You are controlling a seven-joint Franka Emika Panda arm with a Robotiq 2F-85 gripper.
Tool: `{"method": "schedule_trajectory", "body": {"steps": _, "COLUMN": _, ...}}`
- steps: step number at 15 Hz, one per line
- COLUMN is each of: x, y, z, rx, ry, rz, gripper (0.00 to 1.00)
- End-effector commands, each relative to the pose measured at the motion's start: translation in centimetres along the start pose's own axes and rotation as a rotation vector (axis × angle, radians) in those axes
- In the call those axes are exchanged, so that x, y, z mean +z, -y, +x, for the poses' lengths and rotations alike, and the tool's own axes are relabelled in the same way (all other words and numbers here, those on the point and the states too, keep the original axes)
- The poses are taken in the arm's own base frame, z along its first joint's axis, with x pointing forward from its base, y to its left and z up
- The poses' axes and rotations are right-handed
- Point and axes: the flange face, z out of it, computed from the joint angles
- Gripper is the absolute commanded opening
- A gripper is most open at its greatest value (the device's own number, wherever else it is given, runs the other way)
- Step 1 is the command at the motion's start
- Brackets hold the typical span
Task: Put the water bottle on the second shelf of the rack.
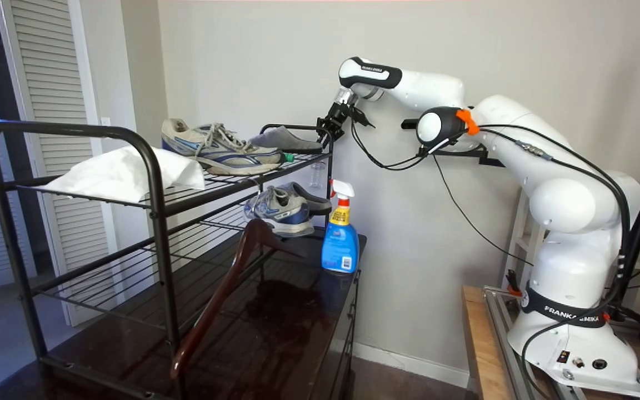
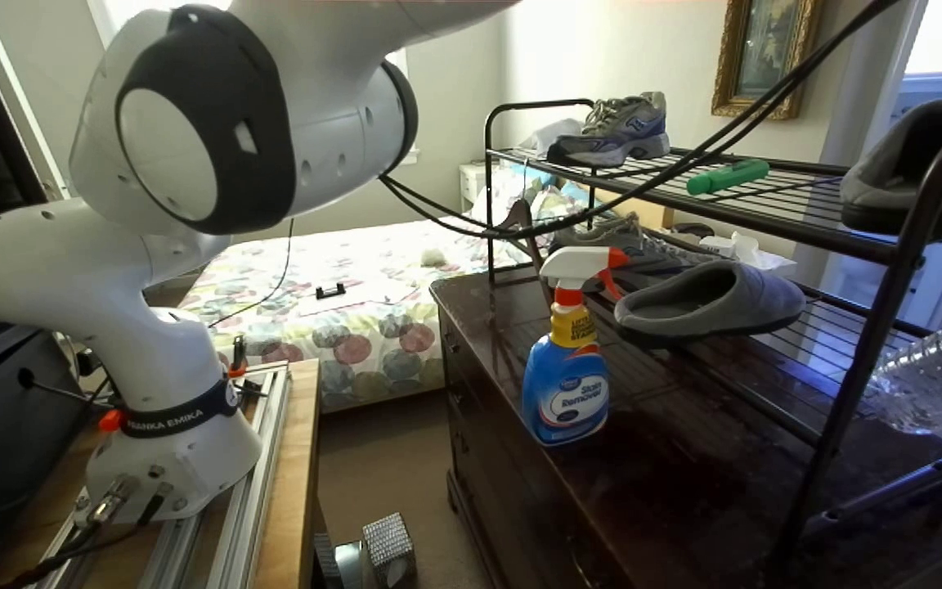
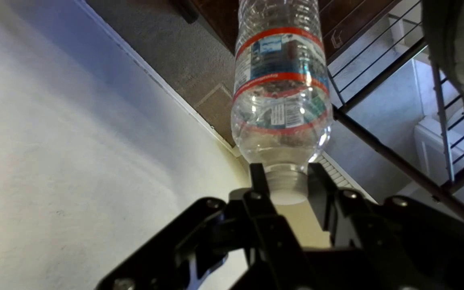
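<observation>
Writing first: the stain spray [image 2: 567, 393], upright on the dresser [image 1: 275, 333] just beside the rack [image 1: 163, 266], reads "Stain Remover" on its white label; a small logo above that and the lines on the yellow neck are too small to read in full. In an exterior view another face of it carries a barcode [image 1: 346, 263]. The arm [image 1: 561, 203], its base well apart from the rack, bears "FRANKA EMIKA" on a black collar [image 1: 564, 310]. Water bottle [image 3: 282, 92]: clear ribbed plastic, rounded shoulder, white cap [image 3: 289, 193], label bluish and white with red bands; lettering on the red too small to make out, a second barcode nearer the cap. Position: held up just beside one end of the rack, below the level of the top tier [image 1: 214, 194]; tilted in an exterior view, base lower. Cannot tell whether it touches the rack or reaches inside the frame. Gripper [image 3: 286, 173] grasps the bottle at neck and cap, its two fingers [image 3: 259, 179] one to each side. The rack's second shelf [image 1: 131, 272] bears a sneaker [image 1: 281, 211] and a grey slipper [image 2: 708, 303]. On the rack's top tier: another sneaker [image 1: 223, 150], another slipper [image 2: 912, 176] at the gripper's end, a green cylinder [image 2: 728, 176] between them, and a crumpled white item [image 1: 125, 172] at the far end. A wooden hanger [image 1: 239, 258] hangs along the rack's long side.
</observation>
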Motion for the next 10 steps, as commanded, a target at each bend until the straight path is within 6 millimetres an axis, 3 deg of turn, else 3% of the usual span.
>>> {"method": "schedule_trajectory", "body": {"steps": 1, "x": 1.2, "y": 1.0, "z": -0.1, "rx": 0.015, "ry": 0.015, "rz": 0.048, "gripper": 0.08}}
{"method": "schedule_trajectory", "body": {"steps": 4, "x": 2.1, "y": 1.4, "z": -0.2, "rx": 0.034, "ry": 0.023, "rz": 0.046, "gripper": 0.08}}
{"method": "schedule_trajectory", "body": {"steps": 10, "x": 3.6, "y": -0.1, "z": -0.9, "rx": 0.083, "ry": 0.096, "rz": 0.096, "gripper": 0.08}}
